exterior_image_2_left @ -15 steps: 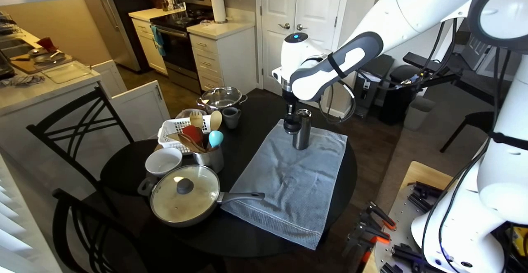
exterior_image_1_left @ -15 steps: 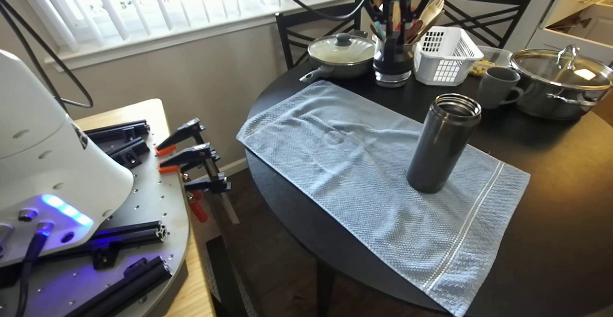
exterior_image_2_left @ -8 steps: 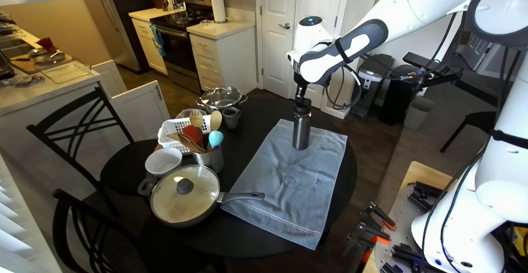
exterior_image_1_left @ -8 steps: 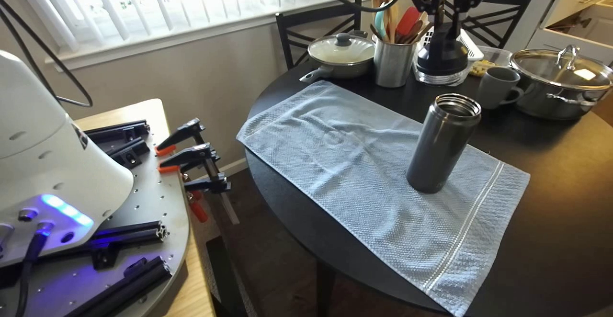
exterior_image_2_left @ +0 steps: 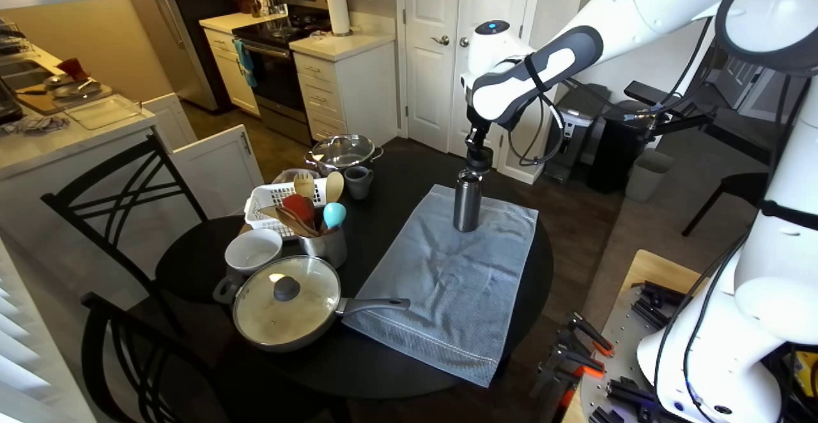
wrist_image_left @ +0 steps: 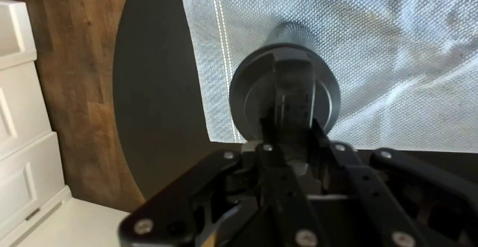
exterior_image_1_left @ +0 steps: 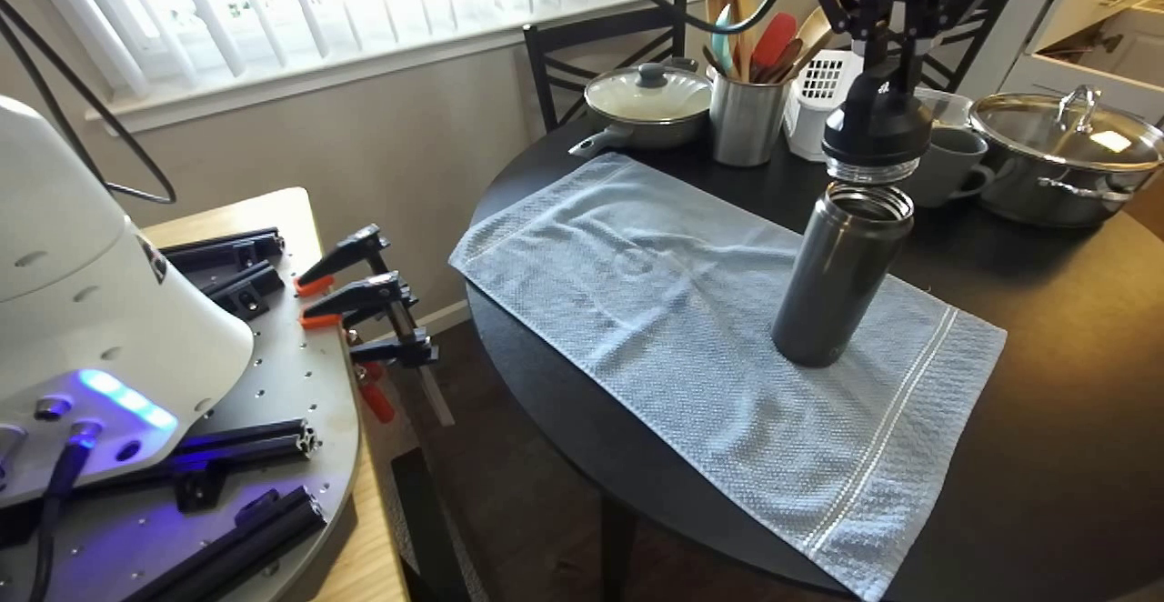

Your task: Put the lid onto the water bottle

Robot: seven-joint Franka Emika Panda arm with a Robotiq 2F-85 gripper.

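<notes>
While the raised loop of the black lid (exterior_image_1_left: 876, 135) is pinched firmly between the 2 jaws of the gripper (wrist_image_left: 292, 129), the threaded end is left hanging right over the water bottle (exterior_image_1_left: 835, 284). The clear threads are seen just above the open mouth, and in an exterior view the lid (exterior_image_2_left: 479, 161) is held slightly off to the side of it. Whether the threads and the rim are touching can't really be told. From the wrist view the mouth is totally hidden by the lid, and only a bit of the bottle's side can be made out past the edge.

As for the bottle, it's stood upright on a wrinkled blue-grey towel (exterior_image_1_left: 637, 393), nearer to an end with a stitched stripe, and the towel is laid on a dark round table (exterior_image_1_left: 1073, 356).

Further out, a bunch of kitchen stuff is spread around. A frying pan (exterior_image_1_left: 668, 135) is topped with a glass cover (exterior_image_2_left: 281, 314), and a white bowl (exterior_image_2_left: 254, 250) is parked just beside it. Next along, a steel holder (exterior_image_1_left: 747, 125) is stuffed with utensils (exterior_image_1_left: 773, 43), then a white basket (exterior_image_1_left: 806, 122), a grey mug (exterior_image_2_left: 358, 183) and a steel pot (exterior_image_1_left: 1028, 195) can be spotted. 2 black chairs (exterior_image_2_left: 192, 257) are set by the table.

Past all that, the white arm (exterior_image_2_left: 629, 11) is mounted on a separate wood-topped stand (exterior_image_1_left: 291, 211), where black-and-orange clamps (exterior_image_1_left: 368, 293) are fixed at the edge.
</notes>
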